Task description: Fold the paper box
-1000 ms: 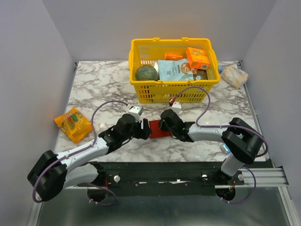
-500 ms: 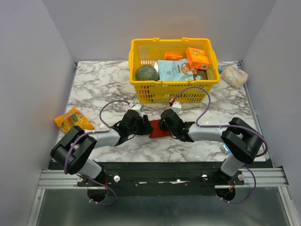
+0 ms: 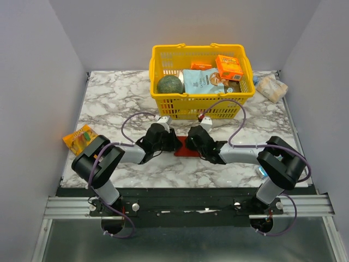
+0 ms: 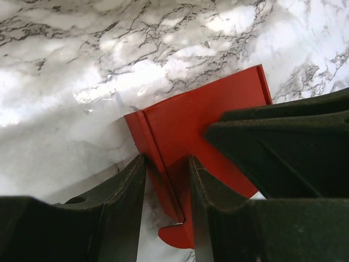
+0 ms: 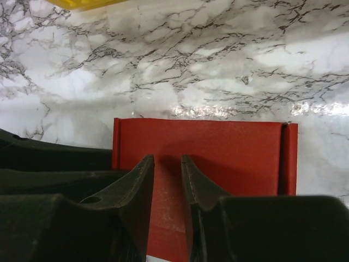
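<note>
The red paper box (image 3: 183, 151) lies flat on the marble table between my two grippers. My left gripper (image 3: 173, 143) is at its left end. In the left wrist view the box (image 4: 207, 109) has a raised side flap, and the left gripper (image 4: 166, 164) is part open at that flap, its fingers on either side of the crease. My right gripper (image 3: 191, 143) is over the box's right part. In the right wrist view the right gripper (image 5: 167, 161) rests tips-down on the flat red panel (image 5: 229, 147), its jaws nearly together with nothing between them.
A yellow basket (image 3: 185, 109) with groceries stands just behind the grippers. An orange snack packet (image 3: 78, 137) lies at the left, partly behind my left arm. A wrapped packet (image 3: 271, 87) lies at the back right corner.
My left arm has folded in and its gripper has moved right onto the box's left flap. My right gripper has stayed on the box.
</note>
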Tool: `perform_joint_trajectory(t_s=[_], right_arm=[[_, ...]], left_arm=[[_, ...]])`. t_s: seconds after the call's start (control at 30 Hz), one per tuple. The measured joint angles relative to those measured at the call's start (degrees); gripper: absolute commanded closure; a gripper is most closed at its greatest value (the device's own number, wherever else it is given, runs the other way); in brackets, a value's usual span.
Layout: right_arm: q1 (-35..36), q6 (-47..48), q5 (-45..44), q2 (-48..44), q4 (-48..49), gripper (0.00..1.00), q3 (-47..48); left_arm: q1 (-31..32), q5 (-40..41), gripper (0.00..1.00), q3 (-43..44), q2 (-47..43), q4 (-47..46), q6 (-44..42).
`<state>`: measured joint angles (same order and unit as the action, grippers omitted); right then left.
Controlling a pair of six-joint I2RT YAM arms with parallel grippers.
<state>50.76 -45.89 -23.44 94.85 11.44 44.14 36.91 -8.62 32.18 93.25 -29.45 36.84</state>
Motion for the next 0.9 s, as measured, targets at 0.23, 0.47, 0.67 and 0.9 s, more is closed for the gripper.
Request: perform_joint_trajectory(t_s=[0.23,0.47,0.67,0.9], right_arm=[[0.6,4.7,2.7,-8.0,1.4,0.25,-6.5],[1.4,19.1,8.5,-18.5,-3.2,0.21,-8.1],[1.4,30.6,11.0,-22.5,-8.0,0.2,-7.6],[1.4,41.6,11.1,-18.6,-9.6,0.2,-4.7]], left_arm=[[0.0,-0.4,0.45,1.6,1.7,-1.0,-1.4],[-1.0,0.4,0.11,4.4,-1.9,8.4,-5.7],[-4.7,1.6,0.06,7.4,-10.3,18.9,-8.8],[-10.1,2.5,0.05,7.4,-16.5,24.7,-10.6]])
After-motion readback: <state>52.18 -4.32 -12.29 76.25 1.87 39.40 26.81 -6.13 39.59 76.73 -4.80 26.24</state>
